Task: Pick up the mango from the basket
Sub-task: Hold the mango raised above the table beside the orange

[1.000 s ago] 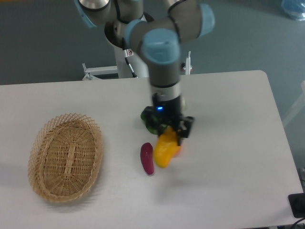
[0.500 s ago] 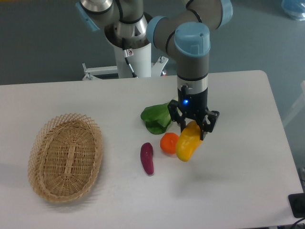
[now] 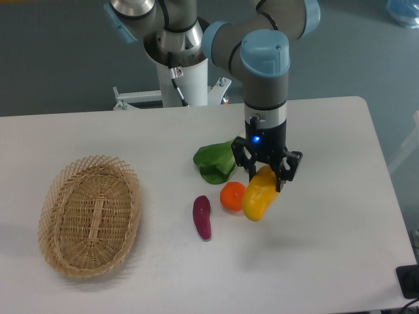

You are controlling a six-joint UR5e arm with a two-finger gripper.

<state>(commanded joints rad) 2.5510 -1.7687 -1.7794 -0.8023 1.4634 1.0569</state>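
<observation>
The mango (image 3: 258, 197) is a yellow, slightly curved fruit hanging tilted well above the table, right of centre. My gripper (image 3: 265, 176) is shut on its upper end, black fingers on either side. The basket (image 3: 90, 214), an oval of tan wicker, lies far to the left with nothing visible inside it. Mango and basket are well apart.
A round orange fruit (image 3: 232, 195) sits right beside the mango on its left. A dark purple oblong vegetable (image 3: 202, 217) lies left of that. A green leafy vegetable (image 3: 215, 161) rests behind them, next to the gripper. The table's right edge runs near x 600.
The arm has carried the mango to the right, from over the orange fruit to its right side. Over the last half second it has barely moved.
</observation>
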